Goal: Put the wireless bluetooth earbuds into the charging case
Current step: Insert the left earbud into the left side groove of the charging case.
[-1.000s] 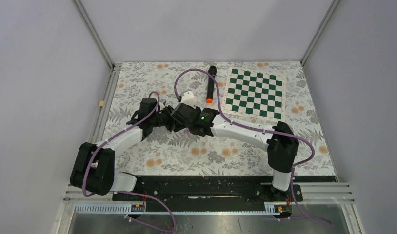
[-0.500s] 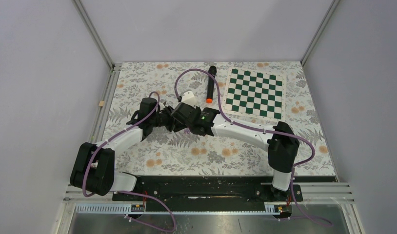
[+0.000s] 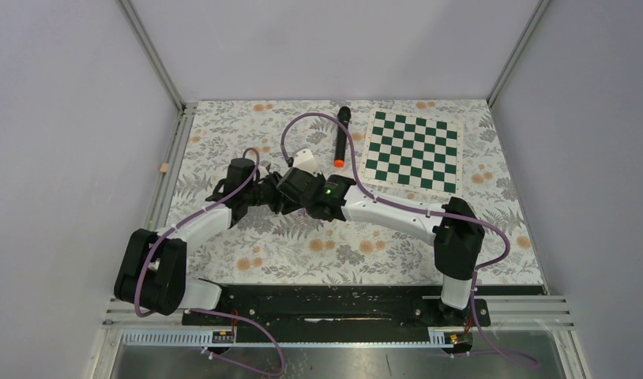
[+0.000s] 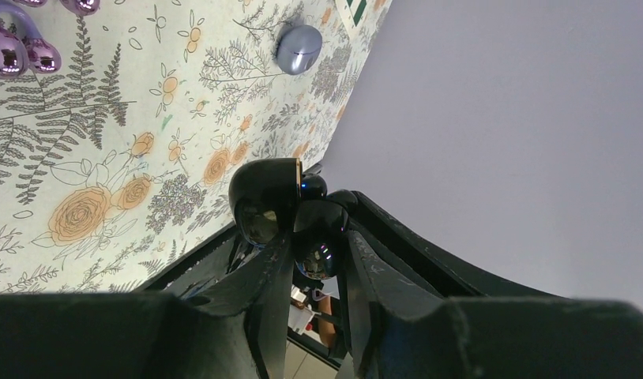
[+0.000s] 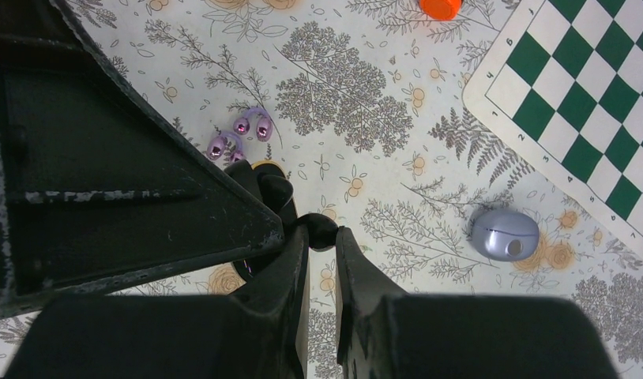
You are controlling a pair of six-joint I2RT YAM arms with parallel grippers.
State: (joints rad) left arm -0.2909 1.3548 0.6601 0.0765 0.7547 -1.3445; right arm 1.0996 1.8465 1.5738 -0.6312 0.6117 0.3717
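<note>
My left gripper [image 4: 318,241] is shut on a glossy black charging case [image 4: 263,201], held off the table with its gold-rimmed lid swung open. My right gripper [image 5: 322,234] is shut on a tiny black earbud [image 5: 320,227] right beside that case [image 5: 277,192]. Both grippers meet over the middle of the floral mat [image 3: 280,189]. A pair of pale purple earbuds [image 5: 241,134] lies on the mat just in front of them, and the same purple earbuds [image 4: 10,51] show in the left wrist view. Whether the case holds an earbud is hidden.
A closed grey-blue oval case [image 5: 504,234] lies on the mat to the right of my right gripper. A long black microphone [image 3: 342,136] with an orange end lies at the back. A green-and-white chessboard [image 3: 413,151] sits at the back right.
</note>
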